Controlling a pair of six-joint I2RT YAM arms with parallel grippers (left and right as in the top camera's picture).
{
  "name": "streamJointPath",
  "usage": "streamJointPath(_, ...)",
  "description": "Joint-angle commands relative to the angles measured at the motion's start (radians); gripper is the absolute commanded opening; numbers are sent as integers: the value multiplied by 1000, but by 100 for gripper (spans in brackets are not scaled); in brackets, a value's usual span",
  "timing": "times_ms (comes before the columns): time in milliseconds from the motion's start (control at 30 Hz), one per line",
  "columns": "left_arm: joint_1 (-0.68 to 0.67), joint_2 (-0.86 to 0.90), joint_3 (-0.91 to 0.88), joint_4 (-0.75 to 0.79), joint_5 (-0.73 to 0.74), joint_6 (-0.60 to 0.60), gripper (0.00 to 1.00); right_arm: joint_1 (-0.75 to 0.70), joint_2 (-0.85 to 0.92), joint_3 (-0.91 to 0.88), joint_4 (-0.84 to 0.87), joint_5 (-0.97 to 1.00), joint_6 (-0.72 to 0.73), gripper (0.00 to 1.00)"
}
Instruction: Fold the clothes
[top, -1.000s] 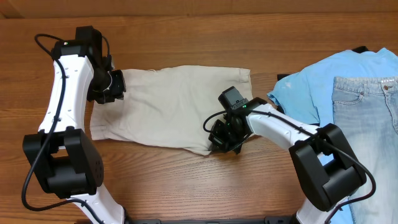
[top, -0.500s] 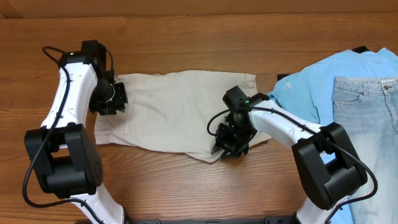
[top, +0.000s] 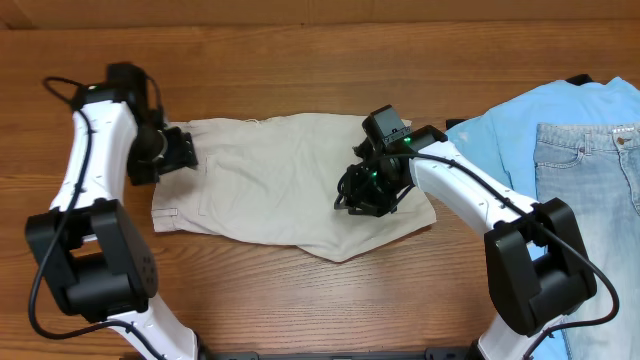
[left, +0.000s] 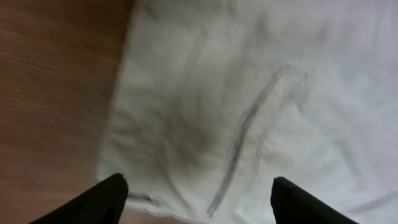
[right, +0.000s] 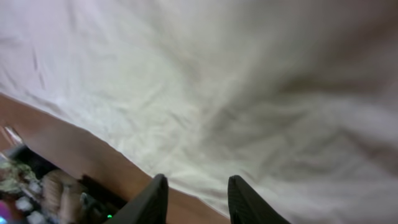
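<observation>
1. One wooden surface (top: 300, 60) carries everything.
2. One pair of beige shorts (top: 270, 185) lies flat at the centre of the frame. I judge it light, limp and soft, best pinched at the waistband or a leg hem.
3. One blue T-shirt (top: 490, 140) and one pair of jeans (top: 590, 190) lie at the right edge.
4. The left fingers (left: 102, 200) are spread wide and empty over the shorts. The right fingers (right: 245, 196) are slightly apart and hold nothing.

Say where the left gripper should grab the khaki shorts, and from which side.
Grip the shorts at their left edge, likely coming from the left over bare table. They lie flat, so only an edge offers a pinch; the left gripper hangs open there.
</observation>
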Motion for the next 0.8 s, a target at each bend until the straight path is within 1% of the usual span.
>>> streamJointPath(0,40,-21,-63,70,-6,110,80,-3,-31,18,37,2,-55,34)
streamJointPath(33,50,-21,-92,105,-6,119,82,-3,-31,18,53,2,-54,35)
streamJointPath(67,59,-21,-123,145,0,129,88,-3,-31,18,70,2,-53,36)
streamJointPath(100,70,-21,-159,190,15,148,91,-3,-31,18,84,2,-50,38)
streamJointPath(233,107,-20,-264,339,104,219,90,-3,-31,18,115,-2,-47,43)
streamJointPath(300,124,-20,-296,406,161,248,89,-2,-27,18,126,-20,-2,45)
streamJointPath(367,132,-20,-314,459,221,275,89,2,-19,18,143,-43,11,46)
streamJointPath(400,135,-20,-320,480,253,289,90,4,-14,17,149,-40,16,49)
streamJointPath(467,135,-15,-330,503,312,348,91,6,-2,15,151,-14,84,50)
streamJointPath(533,134,-1,-336,504,321,375,92,6,13,8,163,-6,139,51)
streamJointPath(600,134,29,-338,495,322,374,92,6,29,5,167,7,180,51)
streamJointPath(767,134,143,-338,470,360,375,89,6,91,5,171,10,268,51)
